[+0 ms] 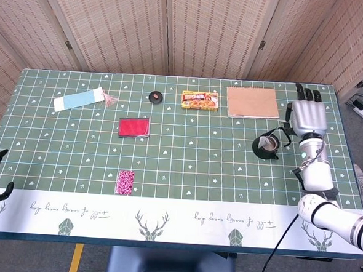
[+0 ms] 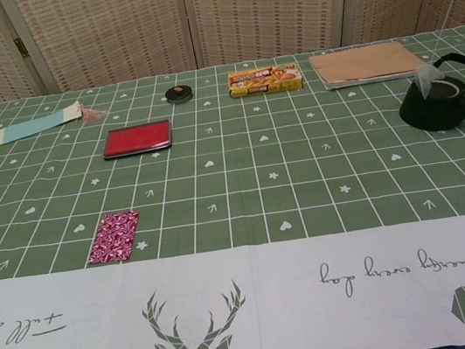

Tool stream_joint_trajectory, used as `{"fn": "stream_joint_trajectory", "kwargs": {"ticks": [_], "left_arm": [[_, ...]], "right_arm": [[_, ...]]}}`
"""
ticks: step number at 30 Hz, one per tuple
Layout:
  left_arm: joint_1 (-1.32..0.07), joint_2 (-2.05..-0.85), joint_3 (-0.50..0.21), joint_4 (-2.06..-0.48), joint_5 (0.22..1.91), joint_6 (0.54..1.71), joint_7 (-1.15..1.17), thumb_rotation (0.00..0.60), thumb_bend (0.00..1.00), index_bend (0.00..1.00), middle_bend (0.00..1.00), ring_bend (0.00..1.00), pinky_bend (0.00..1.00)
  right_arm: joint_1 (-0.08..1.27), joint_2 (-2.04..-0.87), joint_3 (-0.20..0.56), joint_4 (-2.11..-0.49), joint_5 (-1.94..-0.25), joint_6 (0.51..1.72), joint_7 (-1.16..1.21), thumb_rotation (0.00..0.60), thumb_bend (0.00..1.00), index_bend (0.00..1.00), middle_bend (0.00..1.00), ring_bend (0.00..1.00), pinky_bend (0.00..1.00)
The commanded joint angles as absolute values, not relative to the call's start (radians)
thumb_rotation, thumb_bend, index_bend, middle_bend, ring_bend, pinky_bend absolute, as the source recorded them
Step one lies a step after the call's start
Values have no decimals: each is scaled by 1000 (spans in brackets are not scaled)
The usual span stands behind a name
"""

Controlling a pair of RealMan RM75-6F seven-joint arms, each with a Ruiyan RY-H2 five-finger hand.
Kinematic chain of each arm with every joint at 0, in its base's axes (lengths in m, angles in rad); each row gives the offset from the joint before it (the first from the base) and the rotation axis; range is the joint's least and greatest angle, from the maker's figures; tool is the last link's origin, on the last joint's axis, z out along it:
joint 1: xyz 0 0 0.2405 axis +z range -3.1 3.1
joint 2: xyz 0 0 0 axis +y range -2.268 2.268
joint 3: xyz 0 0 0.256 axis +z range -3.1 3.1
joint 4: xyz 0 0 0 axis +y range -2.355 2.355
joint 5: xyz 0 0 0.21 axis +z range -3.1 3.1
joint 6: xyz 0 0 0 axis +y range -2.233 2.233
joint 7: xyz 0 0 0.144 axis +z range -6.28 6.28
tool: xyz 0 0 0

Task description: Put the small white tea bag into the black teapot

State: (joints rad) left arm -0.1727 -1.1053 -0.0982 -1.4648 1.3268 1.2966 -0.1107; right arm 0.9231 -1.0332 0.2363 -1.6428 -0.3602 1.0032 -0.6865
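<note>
Hovering with fingers spread and empty, the right hand flanks the black teapot, small white tea bag at its mouth.

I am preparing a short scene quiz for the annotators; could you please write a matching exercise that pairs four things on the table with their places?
Things:
1. black teapot
2. red case
3. snack box
4. patterned pink packet

Places:
A. far side, beside the brown board
B. near the white border of the tablecloth
C. beside the right hand
D. left of centre on the green grid

Pairs: 1-C, 2-D, 3-A, 4-B
</note>
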Motion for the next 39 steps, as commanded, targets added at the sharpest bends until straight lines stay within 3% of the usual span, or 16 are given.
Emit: {"fn": "stream_joint_trajectory", "kwargs": {"ticks": [1,23,39], "left_arm": [[-173,-1106,-98,-1465,1326,1295,-109,600,399,0,80,87,12],[-182,-1116,-98,-1464,1315,1281,-82,600,399,0,80,87,12],[-190,-1121,-107,-1453,1288,1257,-80,600,399,0,80,88,12]], "right_arm": [[922,-1030,234,-1639,-355,1003,-684,600,440,615,28,0,0],[900,-1054,204,-1544,-374,941,-629,600,439,622,28,0,0],[946,-1184,183,-1283,-319,801,-637,600,440,623,29,0,0]]}}
